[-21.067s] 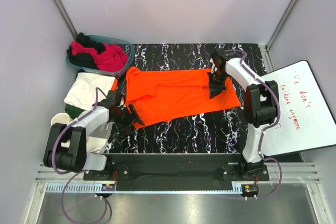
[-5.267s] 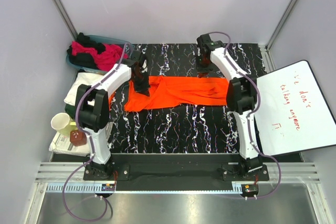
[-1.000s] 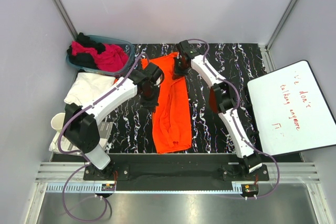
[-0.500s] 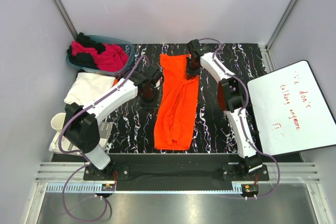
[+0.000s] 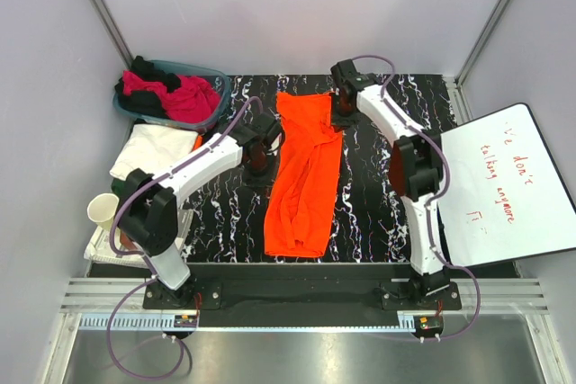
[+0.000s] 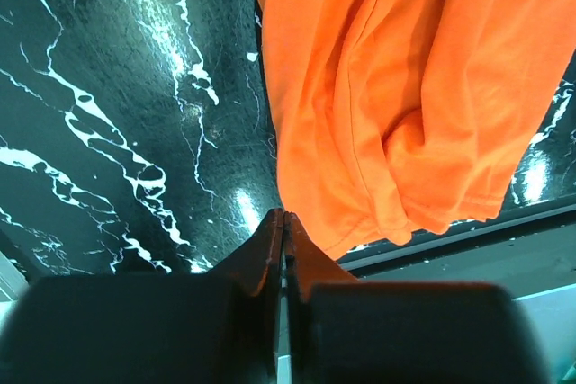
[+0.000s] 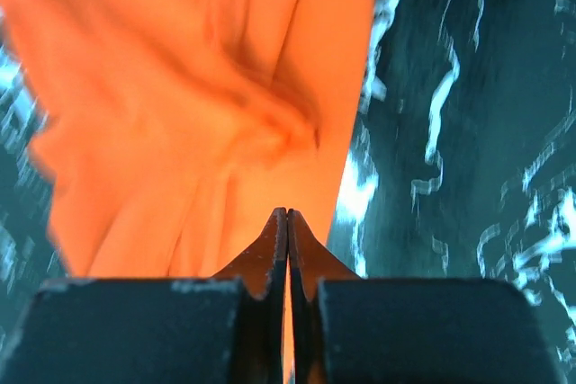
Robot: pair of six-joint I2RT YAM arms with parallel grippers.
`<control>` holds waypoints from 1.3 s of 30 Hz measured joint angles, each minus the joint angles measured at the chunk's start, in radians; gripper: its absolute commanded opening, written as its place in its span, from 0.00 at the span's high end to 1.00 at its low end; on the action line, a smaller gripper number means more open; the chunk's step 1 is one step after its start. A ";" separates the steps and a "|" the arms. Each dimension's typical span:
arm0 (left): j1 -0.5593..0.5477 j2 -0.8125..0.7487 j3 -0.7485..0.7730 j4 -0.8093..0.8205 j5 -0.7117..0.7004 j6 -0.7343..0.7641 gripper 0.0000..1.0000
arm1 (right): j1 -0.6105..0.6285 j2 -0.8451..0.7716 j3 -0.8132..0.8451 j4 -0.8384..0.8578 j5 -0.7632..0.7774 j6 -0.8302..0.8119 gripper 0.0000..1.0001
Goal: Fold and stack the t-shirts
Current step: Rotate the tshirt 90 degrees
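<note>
My left gripper (image 6: 283, 218) is fully closed, tips at the left edge of the orange shirt (image 5: 304, 168); I cannot tell if cloth is caught between them. My right gripper (image 7: 288, 215) is closed but empty, above the shirt's right edge. The shirt lies lengthwise down the middle of the table (image 5: 378, 195), rumpled.

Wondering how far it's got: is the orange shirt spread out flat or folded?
Folded, loosely: the orange shirt lies doubled into a long, narrow, rumpled strip on the table, with layers overlapping.
</note>
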 measured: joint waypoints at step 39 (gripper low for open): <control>0.441 -0.016 -0.161 0.087 0.119 0.136 0.01 | 0.583 -0.450 -0.696 0.050 -0.312 0.148 0.56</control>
